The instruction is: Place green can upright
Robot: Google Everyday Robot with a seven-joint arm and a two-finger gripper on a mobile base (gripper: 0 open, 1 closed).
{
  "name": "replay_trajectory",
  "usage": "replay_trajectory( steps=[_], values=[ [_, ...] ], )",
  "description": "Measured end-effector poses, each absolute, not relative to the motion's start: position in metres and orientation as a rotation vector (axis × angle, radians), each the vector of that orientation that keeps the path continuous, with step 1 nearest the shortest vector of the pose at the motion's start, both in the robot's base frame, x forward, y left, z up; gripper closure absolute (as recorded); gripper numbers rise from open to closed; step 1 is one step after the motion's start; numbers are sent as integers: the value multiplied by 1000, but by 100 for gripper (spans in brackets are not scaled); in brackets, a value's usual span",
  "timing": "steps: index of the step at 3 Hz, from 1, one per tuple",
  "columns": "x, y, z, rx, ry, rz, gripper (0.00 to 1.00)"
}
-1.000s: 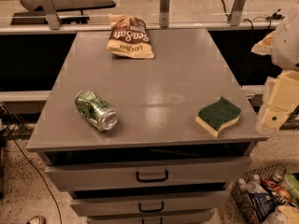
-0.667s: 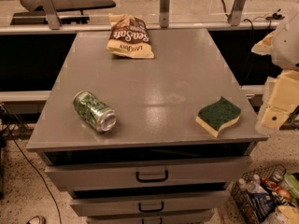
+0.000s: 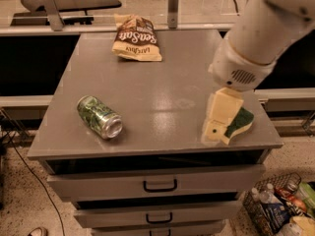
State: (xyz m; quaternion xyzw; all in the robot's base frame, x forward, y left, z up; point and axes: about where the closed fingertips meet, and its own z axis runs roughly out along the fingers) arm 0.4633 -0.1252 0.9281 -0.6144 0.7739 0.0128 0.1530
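The green can (image 3: 99, 117) lies on its side at the front left of the grey cabinet top (image 3: 162, 77), its silver end facing front right. My gripper (image 3: 219, 119) hangs from the white arm (image 3: 258, 36) over the front right of the top, well to the right of the can and in front of the sponge. It holds nothing that I can see.
A green-topped yellow sponge (image 3: 239, 123) lies at the front right edge, partly hidden by the gripper. A brown chip bag (image 3: 134, 38) lies at the back. Drawers with black handles (image 3: 160, 186) face front. A basket of bottles (image 3: 278, 208) stands on the floor at right.
The arm has swung in from the right edge to over the front right of the top, now covering part of the sponge. The can has not moved.
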Motion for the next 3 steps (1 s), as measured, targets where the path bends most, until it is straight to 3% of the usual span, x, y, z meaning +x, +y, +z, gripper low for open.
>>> replay_trajectory(
  steps=[1,2,3],
  values=[
    [473,-63,897,-1738,2263,148,0],
    [473,-63,897,-1738,2263,148,0],
    [484,-19,900,-1703,2235,258,0]
  ],
)
